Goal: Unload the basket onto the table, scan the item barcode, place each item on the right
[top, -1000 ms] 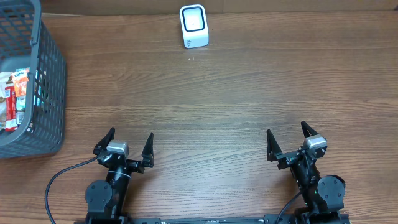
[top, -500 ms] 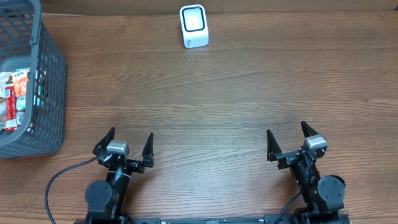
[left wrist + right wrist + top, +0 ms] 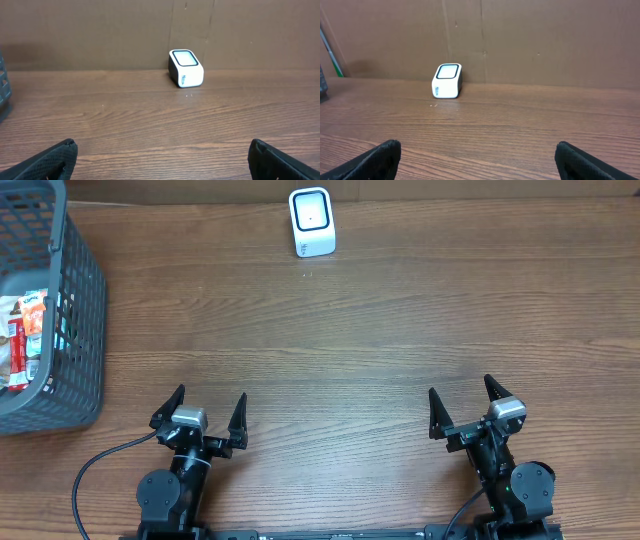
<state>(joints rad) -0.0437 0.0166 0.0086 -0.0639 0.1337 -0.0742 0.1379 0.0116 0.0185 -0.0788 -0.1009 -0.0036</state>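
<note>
A white barcode scanner point(image 3: 311, 222) with a dark window stands at the back middle of the wooden table; it also shows in the left wrist view, scanner point(image 3: 186, 67), and in the right wrist view, scanner point(image 3: 447, 80). Packaged items point(image 3: 22, 340) lie inside the grey basket point(image 3: 85, 300) at the far left. My left gripper point(image 3: 209, 406) rests near the front edge at the left, open and empty. At the front right my right gripper point(image 3: 463, 405) stands open too, nothing between its fingers. Both are far from the scanner and the items.
A brown cardboard wall point(image 3: 100, 30) runs behind the table's back edge. Bare wooden tabletop point(image 3: 330, 350) stretches between the grippers and the scanner. A black cable point(image 3: 95, 465) loops by the left arm's base.
</note>
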